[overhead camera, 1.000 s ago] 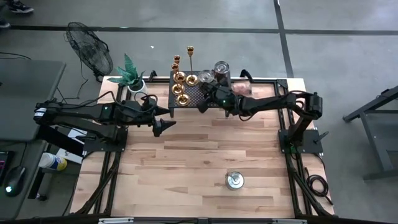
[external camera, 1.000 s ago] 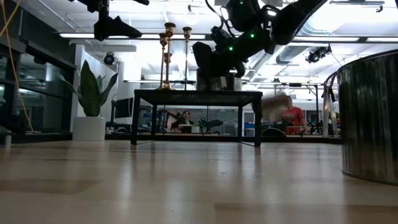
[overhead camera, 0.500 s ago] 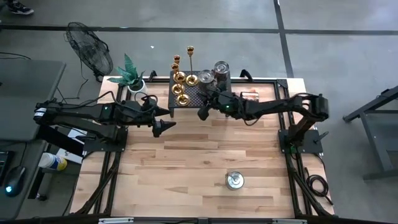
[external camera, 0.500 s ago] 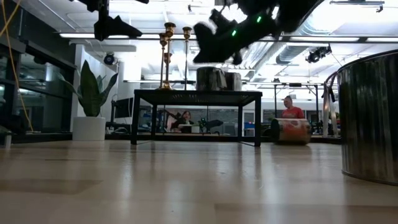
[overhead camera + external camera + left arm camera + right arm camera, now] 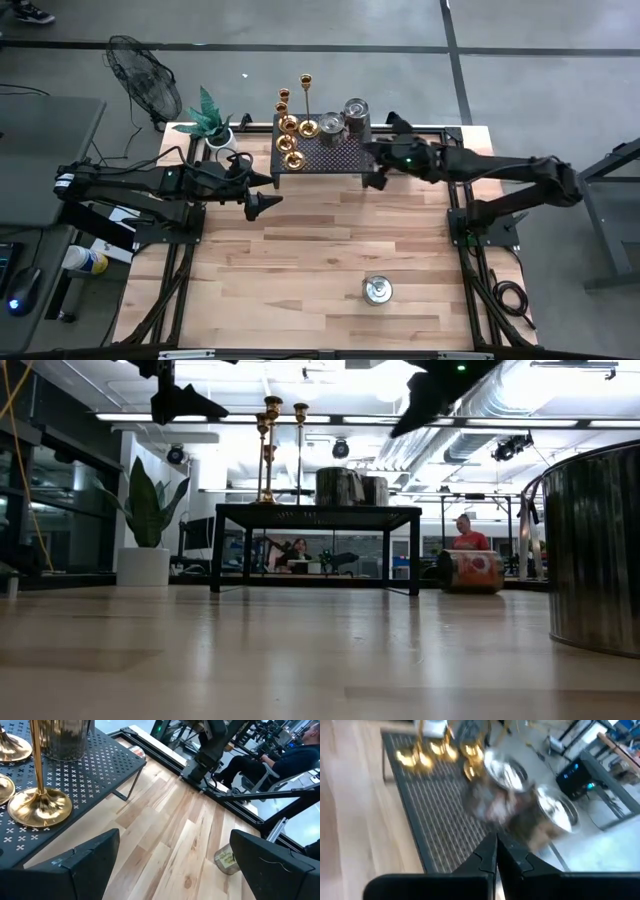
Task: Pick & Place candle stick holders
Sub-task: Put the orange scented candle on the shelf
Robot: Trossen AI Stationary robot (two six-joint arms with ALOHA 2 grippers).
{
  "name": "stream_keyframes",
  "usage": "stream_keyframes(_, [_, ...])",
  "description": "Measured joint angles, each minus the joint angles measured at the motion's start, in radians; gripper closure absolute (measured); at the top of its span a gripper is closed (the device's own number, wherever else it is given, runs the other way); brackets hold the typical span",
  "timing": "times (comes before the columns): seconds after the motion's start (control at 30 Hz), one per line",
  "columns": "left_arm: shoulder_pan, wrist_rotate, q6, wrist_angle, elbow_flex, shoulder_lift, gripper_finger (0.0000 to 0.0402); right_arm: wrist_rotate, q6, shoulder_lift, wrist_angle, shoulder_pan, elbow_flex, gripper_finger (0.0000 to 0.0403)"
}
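The table [image 5: 300, 250] has a light wood top. At its far edge stands a small black rack [image 5: 335, 157] full of little holes. The gold candle stick holders [image 5: 290, 135] stand on the rack's left part, next to 2 shiny metal cups [image 5: 345, 118]. A potted plant [image 5: 210, 120] sits left of it. The left gripper [image 5: 268, 190] hangs spread wide, holding nothing. The right gripper [image 5: 375, 180] is pressed together near the rack's right end. One more metal cup [image 5: 377, 290] sits on the wood, well apart. A fan [image 5: 145, 80] stands on the grey floor.

Wooden table [image 5: 300, 260]: black perforated stand [image 5: 325, 157], potted plant [image 5: 212, 122], steel cup [image 5: 377, 290], orange can lying sideways [image 5: 470, 571]
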Motion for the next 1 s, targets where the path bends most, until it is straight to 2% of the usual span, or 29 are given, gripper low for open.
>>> stream_keyframes(0.1, [0.0, -0.004, 0.007, 0.0, 0.0, 0.0, 0.0027, 0.014, -0.02, -0.044, -0.13, -0.014, 0.001, 0.0389])
stream_keyframes(0.2, [0.0, -0.006, 0.018, 0.0, 0.0, -0.001, 0.0027, 0.005, -0.025, -0.065, -0.264, -0.029, 0.002, 0.0357])
stream_keyframes(0.5, [0.0, -0.035, 0.029, 0.0, 0.0, -0.012, 0.0027, -0.029, -0.006, -0.066, -0.564, -0.047, 0.002, 0.0184])
stream_keyframes(0.6, [0.0, -0.046, 0.036, 0.001, 0.0, -0.021, 0.0027, -0.069, 0.037, -0.066, -0.626, -0.078, 0.002, 0.0142])
stream_keyframes(0.73, [0.0, -0.059, 0.043, 0.0, 0.0, -0.029, 0.0027, -0.092, 0.179, -0.066, -0.685, -0.145, 0.002, 0.012])
stream_keyframes(0.93, [0.0, -0.063, 0.061, -0.004, 0.0, -0.044, 0.0027, -0.249, 0.224, -0.045, -0.698, -0.3, 0.002, 0.0119])
stream_keyframes(1.0, [0.0, -0.068, 0.06, -0.008, 0.0, -0.048, 0.0027, -0.286, 0.305, -0.023, -0.698, -0.358, 0.002, 0.0119])
